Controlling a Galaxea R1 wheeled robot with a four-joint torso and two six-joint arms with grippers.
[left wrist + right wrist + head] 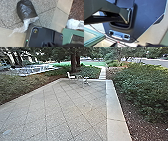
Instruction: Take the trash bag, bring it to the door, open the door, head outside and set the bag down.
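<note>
A dark trash bag (26, 10), light-looking and soft, lies outdoors on the speckled paving (62, 105), seen in the left wrist view just beside the robot's dark base plate (42, 36). Its pale, filmy neck (26, 24) trails across the paving's edge onto a smooth band (13, 40). The body is rounded and glossy, creased along one side; the film would likely slip and could tear if dragged, so the gathered neck, close to the body, looks the best place to take hold. With the bag out on the patio, the job appears close to done, though how the jaws of either arm stand, open or closed, cannot be told.

Around it, diagonal joints score the pebbly slabs, and a smooth pale border (114, 107) runs along the patio's right edge, against dark, crumbly mulch (133, 122) and a dense, leafy hedge (143, 89). A crumpled white item (75, 24) rests on mulch near a straight-edged green frame (67, 34). By the far edge stand a white chair (71, 76) and a thick tree trunk (74, 60).
</note>
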